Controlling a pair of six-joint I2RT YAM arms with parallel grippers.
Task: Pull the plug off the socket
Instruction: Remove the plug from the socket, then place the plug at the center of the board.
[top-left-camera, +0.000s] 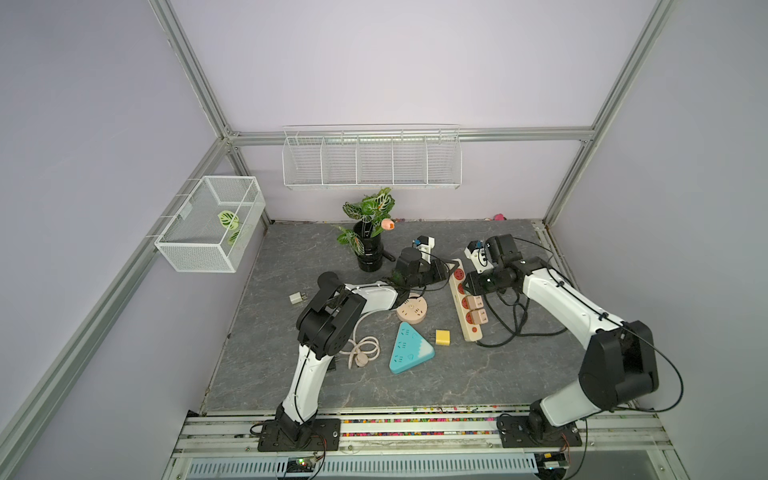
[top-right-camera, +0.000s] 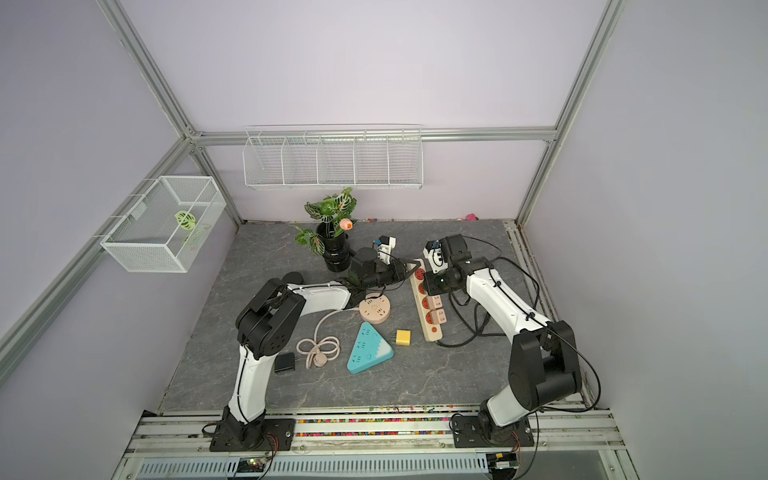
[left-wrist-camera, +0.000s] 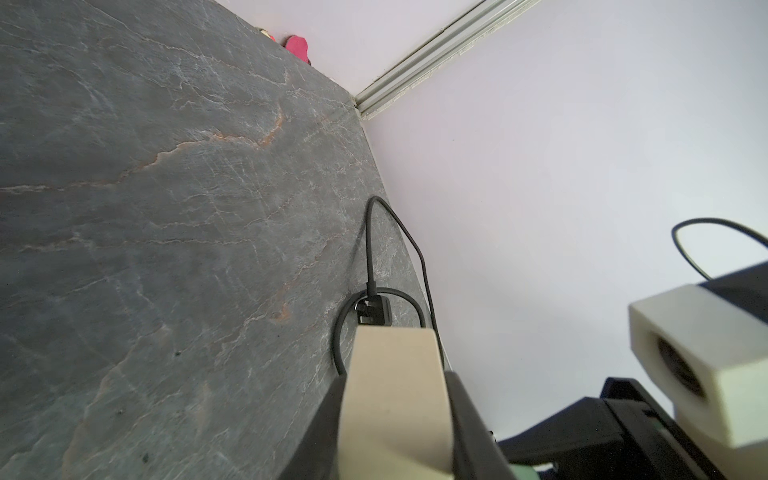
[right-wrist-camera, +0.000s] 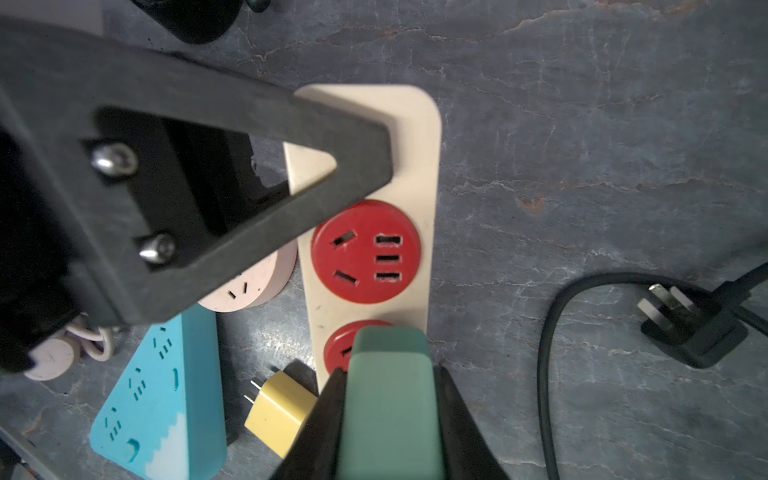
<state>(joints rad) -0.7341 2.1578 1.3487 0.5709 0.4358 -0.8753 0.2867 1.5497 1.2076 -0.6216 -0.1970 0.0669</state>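
The socket is a cream strip (top-left-camera: 468, 328) with red round outlets (right-wrist-camera: 365, 251), its far end lifted off the grey table. My left gripper (left-wrist-camera: 397, 376) is shut on the strip's far end (left-wrist-camera: 395, 407), one black finger on each side. My right gripper (right-wrist-camera: 390, 372) is shut on a green plug (right-wrist-camera: 390, 415) that stands over the second red outlet (right-wrist-camera: 336, 353). The plug's prongs are hidden, so I cannot tell whether they are in the outlet. Two pink plugs (top-left-camera: 476, 308) sit in the outlets nearer the front. In a top view the right gripper (top-left-camera: 469, 286) is over the strip, beside the left gripper (top-left-camera: 446, 272).
A round pink socket (top-left-camera: 411, 309), a blue triangular socket (top-left-camera: 409, 349), a yellow plug (top-left-camera: 443, 336) and a white plug (top-left-camera: 296, 298) lie left of the strip. A black cable with its plug (right-wrist-camera: 690, 324) lies to the right. A potted plant (top-left-camera: 370, 249) stands behind.
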